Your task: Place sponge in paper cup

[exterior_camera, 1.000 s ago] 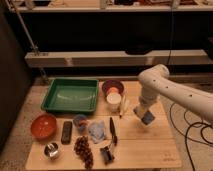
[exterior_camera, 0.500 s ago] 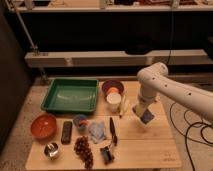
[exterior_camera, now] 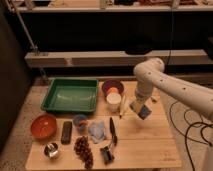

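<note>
Your gripper [exterior_camera: 138,107] above the tabletop [exterior_camera: 150,142], clamped around the blue sponge [exterior_camera: 144,111], paper cup [exterior_camera: 114,102] near at its 9 o'clock

The arm [exterior_camera: 149,75] has swung a little toward the left of the frame since a second ago, and its white elbow bend now sits slightly higher and further left than it did. With it the gripper [exterior_camera: 139,108], right of centre, has crept up and leftward, carrying along the blue sponge [exterior_camera: 145,112] clamped in it. The gap between the sponge and the paper cup [exterior_camera: 114,102] has narrowed: the sponge now hangs near the cup's right side, not touching it.
</note>
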Controlling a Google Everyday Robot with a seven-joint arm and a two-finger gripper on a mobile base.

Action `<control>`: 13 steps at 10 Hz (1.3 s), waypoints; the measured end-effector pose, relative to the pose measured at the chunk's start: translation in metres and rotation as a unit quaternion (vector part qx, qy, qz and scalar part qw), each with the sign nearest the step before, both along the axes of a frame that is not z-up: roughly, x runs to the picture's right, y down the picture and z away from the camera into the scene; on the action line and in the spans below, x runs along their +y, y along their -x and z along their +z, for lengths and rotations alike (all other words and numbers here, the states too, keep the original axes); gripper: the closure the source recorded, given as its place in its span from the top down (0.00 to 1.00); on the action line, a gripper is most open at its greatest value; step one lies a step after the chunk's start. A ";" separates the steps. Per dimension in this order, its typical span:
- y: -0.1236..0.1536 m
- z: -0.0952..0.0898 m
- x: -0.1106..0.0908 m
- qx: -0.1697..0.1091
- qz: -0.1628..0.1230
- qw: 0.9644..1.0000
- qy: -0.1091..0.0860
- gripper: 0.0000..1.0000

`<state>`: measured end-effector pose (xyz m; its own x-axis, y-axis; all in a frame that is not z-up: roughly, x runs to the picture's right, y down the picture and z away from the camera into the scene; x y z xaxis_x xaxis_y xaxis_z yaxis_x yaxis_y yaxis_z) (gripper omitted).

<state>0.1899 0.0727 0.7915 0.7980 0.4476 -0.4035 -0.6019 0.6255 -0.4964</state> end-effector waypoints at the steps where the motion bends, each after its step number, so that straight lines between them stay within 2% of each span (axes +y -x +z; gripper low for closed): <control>1: 0.016 -0.004 -0.018 -0.014 -0.014 1.000 0.002 0.20; 4: 0.053 -0.013 -0.044 -0.035 -0.037 0.999 0.009 0.20; 7: 0.068 -0.017 -0.051 -0.038 -0.054 0.998 0.011 0.20; 10: 0.066 -0.004 -0.040 -0.035 -0.063 0.997 0.025 0.20; 13: 0.080 0.007 -0.032 -0.046 -0.079 0.995 0.030 0.20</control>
<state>0.1098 0.0406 0.7986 0.8917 0.2903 -0.3474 -0.4480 0.6766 -0.5844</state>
